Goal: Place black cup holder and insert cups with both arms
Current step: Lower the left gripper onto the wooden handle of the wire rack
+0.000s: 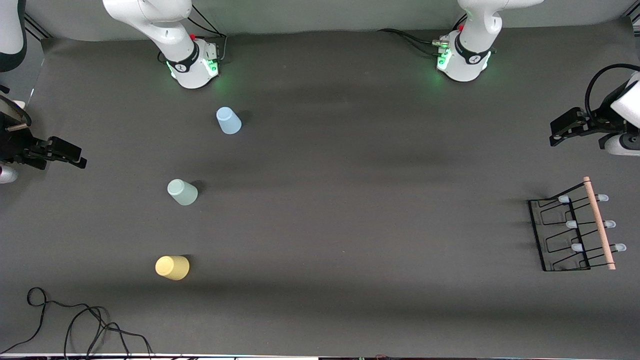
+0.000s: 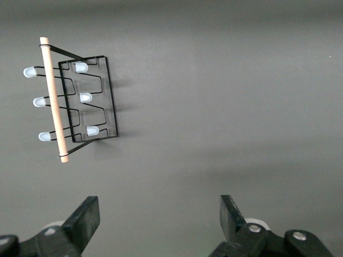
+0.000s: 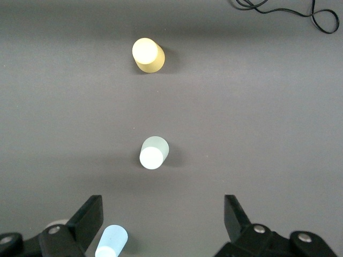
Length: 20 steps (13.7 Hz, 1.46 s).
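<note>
The black cup holder [image 1: 575,231] [image 2: 53,99], a wire rack with a wooden rod and pale blue pegs, stands at the left arm's end of the table. Three cups stand narrow end up toward the right arm's end. The light blue cup [image 1: 228,120] [image 3: 111,242] is farthest from the front camera, the sage green cup [image 1: 182,192] [image 3: 154,152] is in the middle, and the yellow cup [image 1: 172,267] [image 3: 147,54] is nearest. My left gripper [image 1: 555,134] [image 2: 159,206] hangs open over bare mat, apart from the holder. My right gripper [image 1: 75,156] [image 3: 162,206] hangs open and empty at the right arm's end, apart from the cups.
A dark mat [image 1: 350,200] covers the table. Loose black cable [image 1: 75,320] [image 3: 284,10] lies at the near edge toward the right arm's end. The arm bases [image 1: 192,65] [image 1: 462,60] glow green along the farthest edge.
</note>
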Each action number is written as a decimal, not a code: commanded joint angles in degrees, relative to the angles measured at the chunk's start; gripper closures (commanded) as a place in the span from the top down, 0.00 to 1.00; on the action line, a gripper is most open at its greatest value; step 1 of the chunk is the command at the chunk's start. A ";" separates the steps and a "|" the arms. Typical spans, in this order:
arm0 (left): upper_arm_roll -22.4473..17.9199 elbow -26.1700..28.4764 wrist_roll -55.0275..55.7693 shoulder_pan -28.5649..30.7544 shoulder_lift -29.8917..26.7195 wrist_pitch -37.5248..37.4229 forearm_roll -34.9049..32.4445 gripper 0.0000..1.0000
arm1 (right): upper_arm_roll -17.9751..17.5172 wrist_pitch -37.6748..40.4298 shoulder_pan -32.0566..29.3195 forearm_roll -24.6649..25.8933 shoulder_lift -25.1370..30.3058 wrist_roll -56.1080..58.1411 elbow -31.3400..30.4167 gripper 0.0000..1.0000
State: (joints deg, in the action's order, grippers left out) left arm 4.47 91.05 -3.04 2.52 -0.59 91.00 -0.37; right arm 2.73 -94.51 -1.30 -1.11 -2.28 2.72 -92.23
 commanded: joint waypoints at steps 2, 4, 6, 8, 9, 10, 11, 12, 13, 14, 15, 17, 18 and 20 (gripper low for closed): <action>-0.16 1.32 -1.00 1.25 -0.91 1.29 -0.06 1.00 | 0.43 -0.85 0.42 0.32 -0.17 0.88 0.38 1.00; -0.16 1.32 -1.00 1.25 -0.82 1.29 -0.06 1.00 | 0.43 -1.03 0.42 0.15 -0.18 0.80 0.47 1.00; -0.16 1.23 -1.00 1.34 -0.47 1.55 -0.06 1.00 | 0.43 -1.03 0.34 0.06 -0.18 0.80 0.47 1.00; -0.16 1.23 -1.00 1.34 -0.38 2.60 -0.06 1.00 | 0.43 -1.11 0.42 0.06 -0.18 0.80 0.47 1.00; -0.16 1.06 -1.00 1.34 -0.12 2.96 -0.15 1.00 | 0.43 -1.11 0.42 0.06 -0.18 0.80 0.47 1.00; -0.16 0.27 -1.00 1.34 0.76 3.13 -0.15 1.00 | 0.43 -1.20 0.34 0.06 -0.18 0.80 0.47 1.00; -0.16 -2.08 -1.00 1.26 2.50 3.57 -0.59 1.00 | 0.43 -1.20 0.34 0.06 -0.18 0.80 0.47 1.00; -0.16 -6.02 -0.74 1.25 5.31 3.66 -0.68 1.00 | 0.43 -1.20 0.34 0.06 -0.26 0.80 0.47 1.00; -0.16 -10.07 -0.56 1.25 7.94 2.53 -0.68 1.00 | 0.43 -1.29 0.42 0.06 -0.26 0.80 0.47 1.00; -0.16 -11.67 0.14 1.78 9.54 2.43 -0.59 1.00 | 0.43 -1.29 0.34 0.06 -0.26 0.80 0.47 1.00; -0.16 -11.69 0.84 2.57 10.16 2.61 -0.50 1.00 | 0.43 -1.29 0.34 0.06 -0.26 0.80 0.47 1.00; -0.16 -11.86 -0.38 5.11 11.74 3.13 -0.50 1.00 | 0.43 -1.29 0.34 0.06 -0.26 0.80 0.47 1.00; -0.16 -11.95 -1.43 6.69 13.32 3.57 -0.24 1.00 | 0.43 -1.29 0.34 0.06 -0.26 0.80 0.47 1.00; -0.16 -12.04 -5.72 8.72 17.18 3.92 -0.76 1.00 | 0.43 -1.29 0.34 0.06 -0.26 0.80 0.47 1.00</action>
State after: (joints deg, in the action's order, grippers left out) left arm 3.99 81.47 -5.35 9.42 12.27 95.18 -0.56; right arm 2.74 -95.52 -1.30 -1.11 -2.32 2.72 -92.24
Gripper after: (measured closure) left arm 0.000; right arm 0.000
